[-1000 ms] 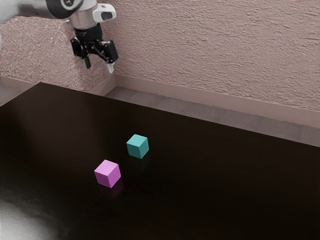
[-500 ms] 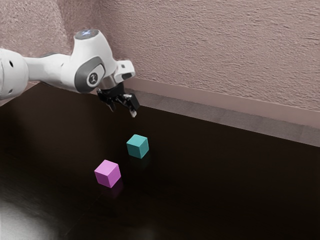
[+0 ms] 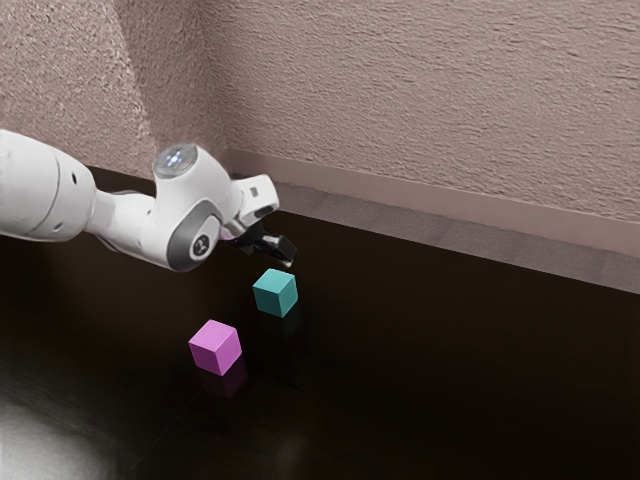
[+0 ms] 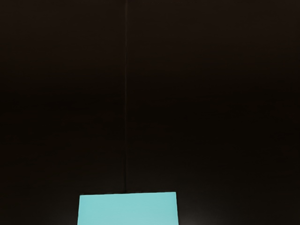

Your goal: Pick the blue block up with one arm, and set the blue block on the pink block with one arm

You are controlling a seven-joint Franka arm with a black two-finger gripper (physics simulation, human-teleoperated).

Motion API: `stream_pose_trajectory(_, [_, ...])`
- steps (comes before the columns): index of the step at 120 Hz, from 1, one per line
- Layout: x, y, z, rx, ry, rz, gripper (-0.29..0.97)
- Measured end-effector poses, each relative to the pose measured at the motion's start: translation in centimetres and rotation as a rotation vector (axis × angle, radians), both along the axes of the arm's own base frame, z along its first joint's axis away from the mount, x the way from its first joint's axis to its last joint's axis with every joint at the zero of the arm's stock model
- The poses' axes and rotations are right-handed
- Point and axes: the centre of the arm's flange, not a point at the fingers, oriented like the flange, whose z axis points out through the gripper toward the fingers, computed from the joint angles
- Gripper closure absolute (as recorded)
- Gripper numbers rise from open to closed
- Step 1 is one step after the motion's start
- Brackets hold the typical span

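While the blue block (image 3: 275,292), closer to teal in these renders, sits flat on the dark table (image 3: 460,380), we hold the gripper (image 3: 272,247) just above it and apart from it, a little toward the wall side. The arm (image 3: 120,215) reaches in low from the exterior view's left with its wrist bent down, which puts the hand over the block, not beside it; we judge this to be the approach for a grasp from above. From the wrist camera the block's top face (image 4: 128,208) lies squarely under our hand with its edges level, so the hand seems lined up with the block's sides. The wrist housing covers much of the gripper, and we cannot tell whether it is spread or closed; it grips nothing. The pink block (image 3: 215,346) rests near the blue one, toward the exterior view's lower left, apart from it and untouched. That gap should leave room to come down on the blue block without nudging its neighbour. Nothing is lifted yet, so the task is at its opening step: descend, close on the block, then carry it over to the pink one
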Motion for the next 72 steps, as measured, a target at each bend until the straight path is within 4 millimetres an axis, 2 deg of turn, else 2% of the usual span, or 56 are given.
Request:
stream_pose_trajectory(14, [-0.6,-0.3,-2.2,-0.001,-0.026,-0.007,0.0])
stream_pose_trajectory(36, [-1.6,-1.0,-3.2,-0.005,-0.05,-0.021,0.0])
stream_pose_trajectory(72, [-1.9,0.5,-4.3,-0.004,-0.06,0.002,0.0])
